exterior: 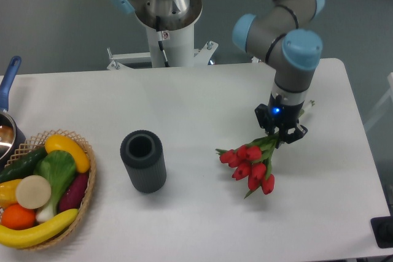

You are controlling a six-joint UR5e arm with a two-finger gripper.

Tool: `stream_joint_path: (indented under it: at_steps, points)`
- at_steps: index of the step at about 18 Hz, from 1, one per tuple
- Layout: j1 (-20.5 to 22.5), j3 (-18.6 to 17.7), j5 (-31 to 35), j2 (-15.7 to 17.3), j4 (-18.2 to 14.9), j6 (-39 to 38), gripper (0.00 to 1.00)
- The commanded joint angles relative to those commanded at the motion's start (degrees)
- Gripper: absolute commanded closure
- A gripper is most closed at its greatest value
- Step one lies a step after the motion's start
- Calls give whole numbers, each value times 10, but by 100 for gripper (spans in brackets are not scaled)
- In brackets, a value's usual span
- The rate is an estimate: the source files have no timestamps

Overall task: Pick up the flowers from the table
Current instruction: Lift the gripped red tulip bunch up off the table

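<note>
A grey wall stands behind the table (202,99), a wide white matte top with rounded corners that fills most of the view. Over its far edge rises the arm's white pedestal (171,41), and from the upper right the arm (279,32) itself comes down, silver tube and grey joints with pale blue caps, ending above the right part of the table.

At the lower left a wicker basket (86,185) sits on the table, full of toy produce: a long banana along the front, a yellow pepper at the back, a green leafy piece, a cucumber, an orange, a purple piece and a pale round slice. Just behind it, at the left edge, part of a pot with a blue handle (8,84) shows. Near the middle of the table a dark grey ribbed cylinder (143,161) stands with its hollow top open, well apart from both basket and arm.

The gripper (281,133) points downward (a small blue light glows on its wrist) and its black fingers are closed around the green stems of the flowers (250,165). The red tulip heads fan out down and to the left of the gripper, over the right half of the table; whether they touch the surface or hang just above it cannot be told.
</note>
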Motion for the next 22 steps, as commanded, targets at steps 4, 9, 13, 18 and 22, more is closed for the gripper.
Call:
stream_joint_path:
  at_steps: [4, 9, 13, 18, 22]
  points:
    - [-2, 15, -94, 32, 0, -67, 68]
    - [-2, 14, -227, 72, 1, -113, 68]
    - [-2, 8, -295, 99, 0, -145, 68]
    - [3, 4, -325, 108, 0, -157, 68]
    - [6, -5, -325, 117, 0, -157, 68]
